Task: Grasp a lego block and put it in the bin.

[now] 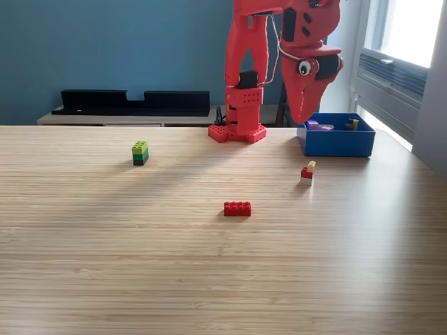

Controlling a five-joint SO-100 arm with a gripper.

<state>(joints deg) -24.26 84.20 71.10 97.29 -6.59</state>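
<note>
I log wooden table (105, 265), grain running across | long black tray (133, 102) on a low grey shelf (105, 119) beyond the table's far edge | blue wall (105, 49) behind | window (412, 35) past the table's far right corner.

wooden table (105, 265) carries blue bin (338, 144), red block (237, 208), green stack (140, 153), small cluster (308, 172).

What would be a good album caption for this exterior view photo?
Red robot arm's gripper hangs above a blue bin while three lego pieces wait on the wooden table.
</note>
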